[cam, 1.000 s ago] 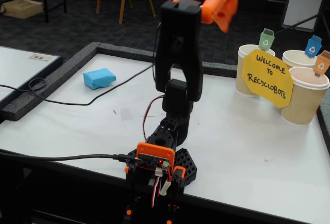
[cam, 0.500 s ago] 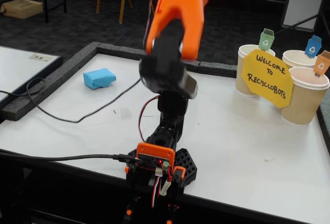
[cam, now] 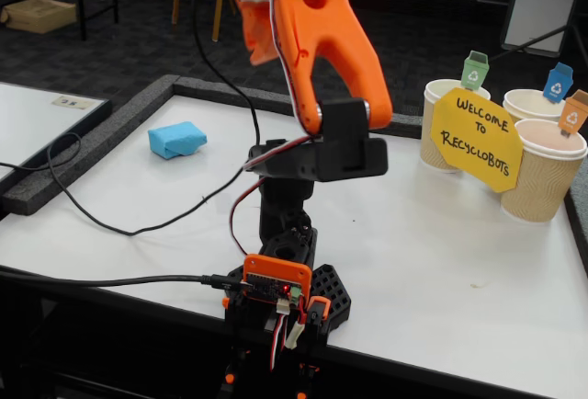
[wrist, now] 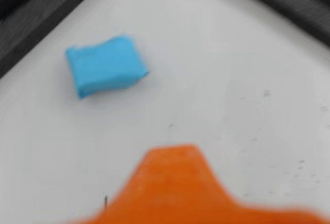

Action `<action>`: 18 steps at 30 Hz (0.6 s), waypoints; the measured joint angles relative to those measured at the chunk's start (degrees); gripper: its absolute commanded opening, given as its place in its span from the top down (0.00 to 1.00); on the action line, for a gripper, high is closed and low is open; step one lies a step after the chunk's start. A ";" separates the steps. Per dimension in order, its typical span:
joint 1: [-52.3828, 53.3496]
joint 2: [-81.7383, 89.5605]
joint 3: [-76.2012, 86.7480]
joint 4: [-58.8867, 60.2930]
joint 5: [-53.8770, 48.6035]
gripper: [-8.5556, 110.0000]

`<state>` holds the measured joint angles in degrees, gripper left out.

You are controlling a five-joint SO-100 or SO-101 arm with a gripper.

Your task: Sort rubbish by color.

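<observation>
Nearest the lens in the wrist view is a blurred orange part of the gripper [wrist: 188, 188], rising from the bottom edge as one broad hump; whether the fingers are spread or pressed together cannot be told, and in the fixed view the gripper's tip shows beside the arm in the upper part of the frame. Beyond that orange shape, up and to the left in the wrist view, the light blue paper lump [wrist: 105, 65] lies on the white table [wrist: 242, 69], well apart from the gripper and touching nothing. In the fixed view the same lump [cam: 177, 139] sits alone near the table's far left corner, while the orange arm [cam: 312, 40] stands raised from its black base [cam: 289, 289] at the near edge. A dark raised border [cam: 55, 178] frames the tabletop. At the far right three beige ribbed paper cups [cam: 542, 174] with small coloured tags stand behind a yellow "Welcome to Recyclobots" sign [cam: 475, 137]. Black cables [cam: 119, 226] trail across the table. Behind is dark carpet and chair legs.
</observation>
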<state>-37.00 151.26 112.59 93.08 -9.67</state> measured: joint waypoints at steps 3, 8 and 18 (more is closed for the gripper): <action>-1.67 0.18 0.26 0.00 0.00 0.93; -3.43 1.58 2.29 -0.18 0.00 0.93; -4.66 0.18 5.01 -7.12 0.00 0.93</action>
<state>-41.66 151.44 117.60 85.96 -9.67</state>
